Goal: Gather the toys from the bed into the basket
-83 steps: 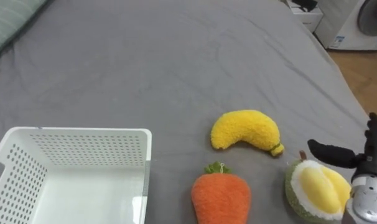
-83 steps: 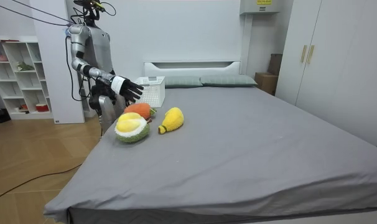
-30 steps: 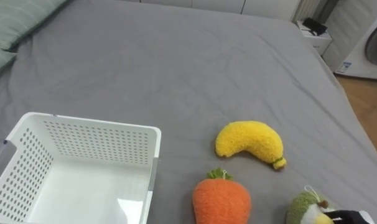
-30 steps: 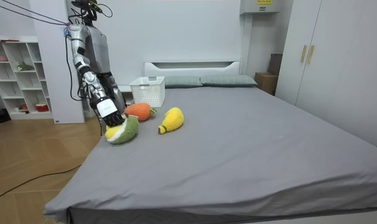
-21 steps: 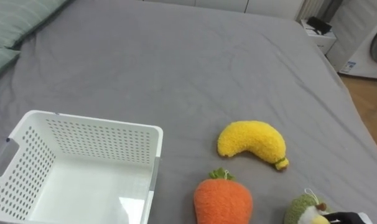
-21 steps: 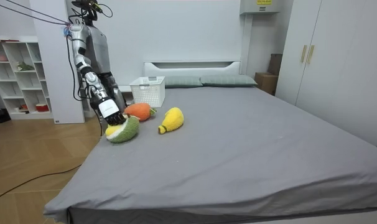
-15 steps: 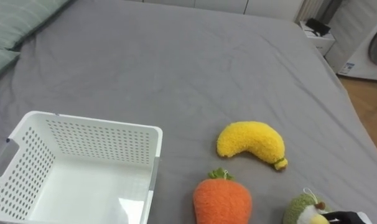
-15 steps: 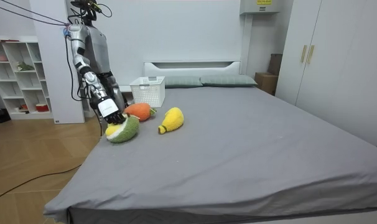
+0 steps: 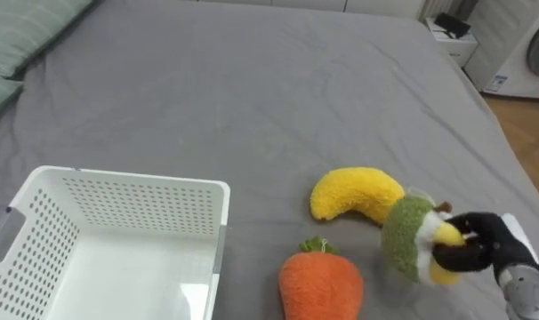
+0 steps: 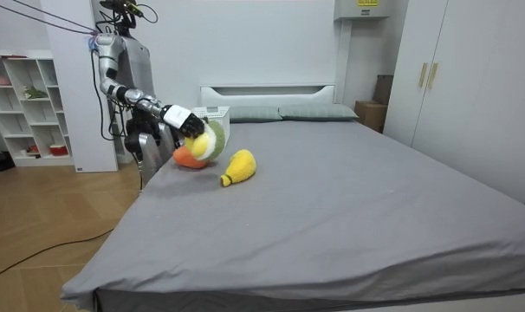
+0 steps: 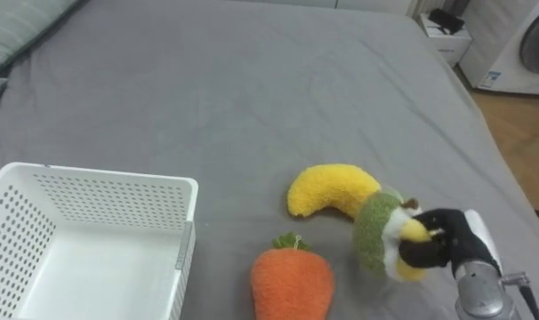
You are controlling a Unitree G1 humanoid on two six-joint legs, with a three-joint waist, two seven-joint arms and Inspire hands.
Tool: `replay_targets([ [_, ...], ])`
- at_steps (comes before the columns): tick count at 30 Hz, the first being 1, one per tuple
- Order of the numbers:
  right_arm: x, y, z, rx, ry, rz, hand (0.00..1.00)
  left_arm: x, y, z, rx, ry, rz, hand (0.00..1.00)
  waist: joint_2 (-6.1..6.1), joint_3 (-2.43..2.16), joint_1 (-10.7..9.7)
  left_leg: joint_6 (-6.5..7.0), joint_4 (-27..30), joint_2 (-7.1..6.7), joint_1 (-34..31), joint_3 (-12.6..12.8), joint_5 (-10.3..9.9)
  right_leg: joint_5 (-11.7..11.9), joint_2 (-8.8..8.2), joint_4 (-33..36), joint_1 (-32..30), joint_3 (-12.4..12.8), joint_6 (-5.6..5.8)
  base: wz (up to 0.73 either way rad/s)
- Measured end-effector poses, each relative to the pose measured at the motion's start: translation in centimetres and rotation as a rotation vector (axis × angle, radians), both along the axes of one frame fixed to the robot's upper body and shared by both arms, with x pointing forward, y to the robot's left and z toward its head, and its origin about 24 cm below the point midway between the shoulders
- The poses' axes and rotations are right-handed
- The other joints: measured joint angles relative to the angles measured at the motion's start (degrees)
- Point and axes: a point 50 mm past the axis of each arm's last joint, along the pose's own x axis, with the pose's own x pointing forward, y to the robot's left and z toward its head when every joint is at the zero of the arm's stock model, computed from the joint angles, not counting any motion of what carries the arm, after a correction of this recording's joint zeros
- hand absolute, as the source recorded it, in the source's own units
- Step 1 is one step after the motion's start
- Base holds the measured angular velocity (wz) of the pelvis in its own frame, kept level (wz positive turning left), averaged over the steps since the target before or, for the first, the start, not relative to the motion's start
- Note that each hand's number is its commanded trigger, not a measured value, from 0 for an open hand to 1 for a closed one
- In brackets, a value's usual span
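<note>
My right hand (image 9: pixel 476 245) (image 11: pixel 447 242) (image 10: pixel 188 121) is shut on a green and yellow plush durian (image 9: pixel 406 238) (image 11: pixel 374 233) (image 10: pixel 210 139), holding it in the air above the bed. A yellow plush banana (image 9: pixel 351 193) (image 11: pixel 327 188) (image 10: pixel 236 165) lies on the grey bed just left of the durian. An orange plush carrot (image 9: pixel 321 283) (image 11: pixel 292 283) (image 10: pixel 187 157) lies nearer to me. The white perforated basket (image 9: pixel 140 197) (image 11: pixel 109 190) (image 10: pixel 211 121) sits on the bed at my left, with nothing in it.
The grey bed (image 9: pixel 252 98) (image 10: pixel 349 199) stretches ahead, with pillows (image 9: pixel 25 40) at the far left. Its right edge drops to a wooden floor (image 9: pixel 527 124). I stand at the bed's side near a white shelf (image 10: pixel 29 113).
My right hand has lifted the plush durian off the bed and carried it up and leftwards, towards the banana. Banana, carrot and basket have stayed put.
</note>
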Motion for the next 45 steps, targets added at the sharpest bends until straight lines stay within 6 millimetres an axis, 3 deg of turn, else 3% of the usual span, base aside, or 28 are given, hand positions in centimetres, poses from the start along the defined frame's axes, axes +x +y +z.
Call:
replay_targets([
  [2,0.6,0.4,1.4,-0.005,-0.062,0.021,1.0,0.2,-0.1,0.0,-0.001,-0.003,0.002,0.0,-0.45,-0.1,0.2,0.0,-0.06,0.0,0.1,0.08,0.0,0.0,0.02,-0.02,-0.02,0.06,0.0,0.0],
  [6,0.9,0.7,2.2,0.008,-0.104,0.03,1.0,0.3,-0.3,-0.1,-0.01,-0.011,0.017,0.0,-0.97,-0.22,0.45,0.0,-0.03,0.01,0.22,0.13,0.0,0.01,0.02,-0.01,-0.03,0.16,0.0,-0.01],
  [10,1.6,1.5,4.7,-0.018,-0.212,0.076,1.0,0.1,-1.0,-0.4,-0.028,0.0,0.021,0.0,0.02,0.37,0.45,0.01,-0.59,-0.01,-0.01,0.24,-0.01,0.02,0.07,0.15,-0.41,0.56,0.02,-0.03],
  [13,1.8,2.0,5.6,-0.025,-0.247,0.098,1.0,0.2,-1.3,-0.4,-0.035,-0.002,0.02,0.0,0.35,0.3,0.65,0.0,-0.57,0.07,-0.28,0.2,-0.01,0.03,0.15,0.13,-0.67,0.43,0.0,0.0],
  [14,1.9,2.4,5.8,-0.025,-0.254,0.116,1.0,0.2,-1.3,-0.4,-0.036,-0.003,0.019,0.0,0.41,0.15,0.67,-0.01,-0.47,0.07,-0.75,0.2,0.0,0.05,0.15,0.17,-1.1,0.38,-0.03,0.0],
  [23,3.1,3.9,6.5,-0.004,-0.257,0.199,1.0,0.9,-1.5,-0.4,-0.038,-0.018,0.016,0.0,0.09,0.26,2.23,0.0,-0.12,0.03,-0.99,0.12,0.07,0.06,0.09,0.18,-1.28,0.4,-0.05,0.0],
  [30,3.7,4.7,7.0,0.049,-0.282,0.221,1.0,0.9,-1.3,-0.4,-0.024,-0.028,0.018,0.0,-0.97,0.17,4.12,0.0,-0.14,0.03,-1.02,-0.08,0.07,0.06,0.05,0.16,-1.1,-0.22,-0.05,0.01],
  [35,4.4,6.8,7.4,0.088,-0.291,0.316,1.0,1.1,-1.0,-0.3,-0.014,-0.028,-0.004,0.0,-1.83,0.33,5.27,0.0,0.02,0.01,-1.33,-0.49,0.07,0.06,-0.06,0.14,-1.14,-0.83,-0.05,0.05],
  [38,4.7,8.1,8.2,0.092,-0.317,0.376,1.0,1.1,-1.0,-0.3,-0.015,-0.029,-0.006,0.0,-2.09,0.17,5.73,0.11,0.21,-0.15,-1.82,-1.49,0.14,0.07,-0.29,-0.04,-1.14,-1.88,-0.04,0.16],
  [43,4.7,10.4,8.5,0.096,-0.324,0.474,1.0,1.8,-1.4,-0.3,-0.019,-0.044,-0.035,0.0,-1.45,0.55,8.41,0.11,0.33,-0.21,-2.43,-2.21,0.14,0.07,-0.32,-0.14,-1.3,-2.39,-0.03,0.08],
  [45,4.9,11.4,8.8,0.104,-0.325,0.526,1.0,2.1,-1.6,-0.3,-0.022,-0.048,-0.064,0.0,-1.09,0.75,8.46,0.11,0.44,-0.25,-3.0,-2.87,0.14,0.07,-0.38,-0.14,-1.4,-3.03,-0.03,0.16],
])
